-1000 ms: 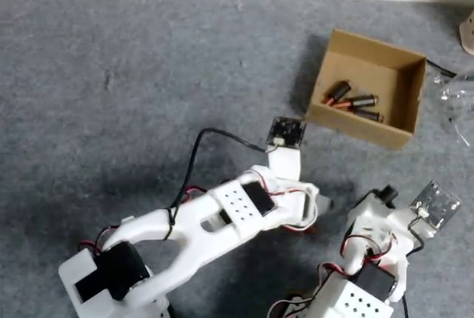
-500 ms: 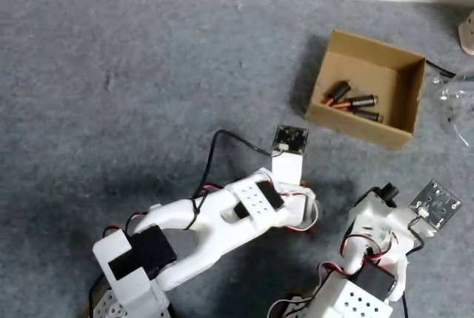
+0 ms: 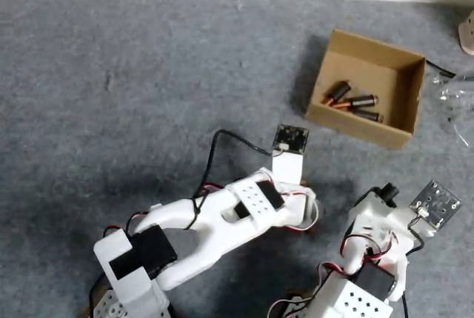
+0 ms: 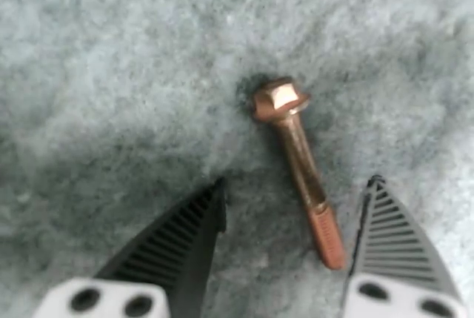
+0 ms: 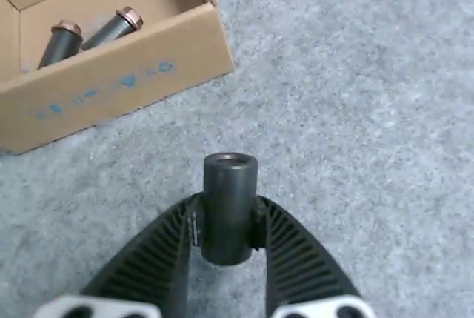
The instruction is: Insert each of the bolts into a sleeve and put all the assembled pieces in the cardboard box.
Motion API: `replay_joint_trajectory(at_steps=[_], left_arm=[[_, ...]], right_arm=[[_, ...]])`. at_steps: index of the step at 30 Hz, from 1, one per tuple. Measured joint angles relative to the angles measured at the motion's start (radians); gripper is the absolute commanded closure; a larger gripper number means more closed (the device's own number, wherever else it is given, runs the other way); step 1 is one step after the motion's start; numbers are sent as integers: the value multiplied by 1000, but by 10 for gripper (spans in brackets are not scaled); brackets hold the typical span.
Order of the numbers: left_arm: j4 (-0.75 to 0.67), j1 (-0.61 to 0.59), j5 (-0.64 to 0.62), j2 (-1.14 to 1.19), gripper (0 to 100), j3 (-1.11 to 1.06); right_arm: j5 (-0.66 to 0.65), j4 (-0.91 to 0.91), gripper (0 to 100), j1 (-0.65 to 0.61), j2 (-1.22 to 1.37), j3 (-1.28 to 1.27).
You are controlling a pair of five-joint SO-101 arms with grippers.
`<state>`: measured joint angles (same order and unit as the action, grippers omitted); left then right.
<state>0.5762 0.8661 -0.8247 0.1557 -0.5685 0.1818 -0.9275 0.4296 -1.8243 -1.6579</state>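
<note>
— Copper-toned, hex-headed, lying flat on the grey cover of the table [image 3: 133,73]: spot the bolt [image 4: 300,166] there?

— Yes, right between the fingers of the left gripper [image 4: 298,181]. Spread wide, clasping nothing. Straddling the shank, with the threaded end just beside one finger [image 4: 392,236]; cannot tell whether touching. Hex head pointing away from the wrist, past both tips.

— And the right gripper [image 5: 228,204]?

— Clamped on a dark sleeve [image 5: 229,181]. Squeezed from both sides, jutting past the fingertips, open bore at the far end. Grey cover beyond it, and apart from the cardboard box [image 3: 355,127], just off one of its corners.

— Where on the table, that box?

— Near the far edge, toward the right side. Open on top, holding three assembled pieces [image 3: 354,101], dark sleeves with copper heads, lying close together on the floor toward the near wall.

— Arms, from above?

— Left arm [image 3: 222,222] stretching from the near edge to about the table's middle. Right arm [image 3: 374,255] reaching in from the near edge, toward the right, just short of the box.
</note>
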Motion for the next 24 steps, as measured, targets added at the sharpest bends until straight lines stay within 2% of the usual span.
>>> replay_joint_trajectory(at_steps=[9, 14, 20, 24], left_arm=[[0, -2, 0, 3, 726, 8], [8, -2, 0, 84, 726, 71], [180, -2, 0, 173, 726, 224], [215, -2, 0, 199, 726, 264]], right_arm=[[0, 0, 994, 0, 0, 0], [0, 0, 994, 0, 0, 0], [0, 0, 994, 0, 0, 0], [0, 0, 994, 0, 0, 0]])
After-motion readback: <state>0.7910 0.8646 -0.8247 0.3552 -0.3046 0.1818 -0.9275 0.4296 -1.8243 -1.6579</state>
